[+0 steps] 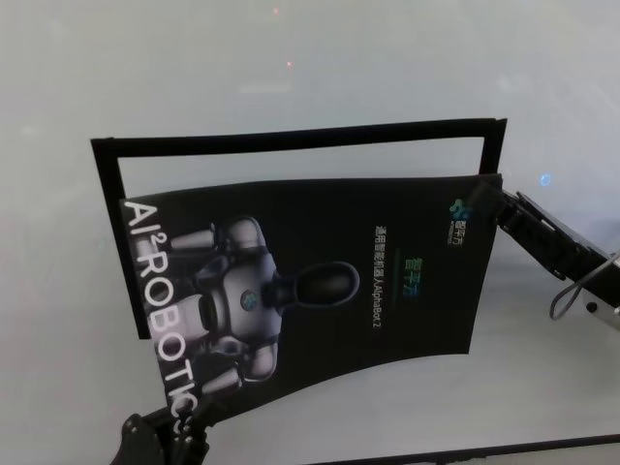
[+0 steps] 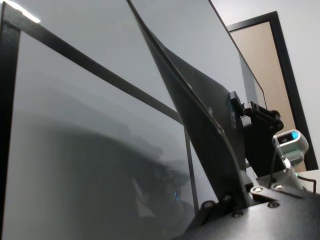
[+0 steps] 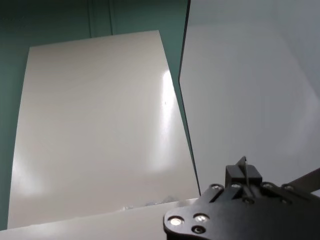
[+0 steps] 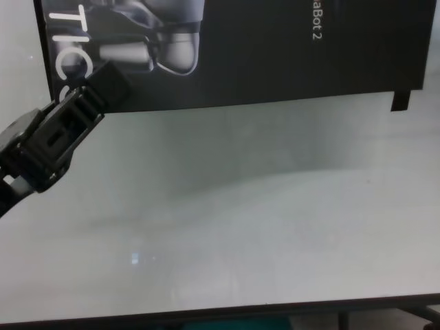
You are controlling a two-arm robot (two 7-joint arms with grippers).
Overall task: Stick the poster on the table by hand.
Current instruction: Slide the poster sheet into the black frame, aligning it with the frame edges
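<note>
The poster (image 1: 320,281), black and glossy with a grey-white robot picture and white lettering, hangs bowed above the white table (image 1: 291,58). My left gripper (image 1: 170,431) is shut on its near left corner, by the "ROBOTICS" lettering; the chest view shows this gripper (image 4: 103,86) on the poster (image 4: 261,48). My right gripper (image 1: 499,203) is shut on the far right corner. The left wrist view shows the poster (image 2: 200,115) edge-on and curved, with the right gripper (image 2: 250,112) clamped on it farther off. The right wrist view shows the white table (image 3: 100,135).
Narrow black strips (image 1: 291,136) form a rectangular outline on the table, partly under the poster; one strip end shows in the chest view (image 4: 401,100). The table's near dark edge (image 4: 206,315) runs along the bottom of the chest view.
</note>
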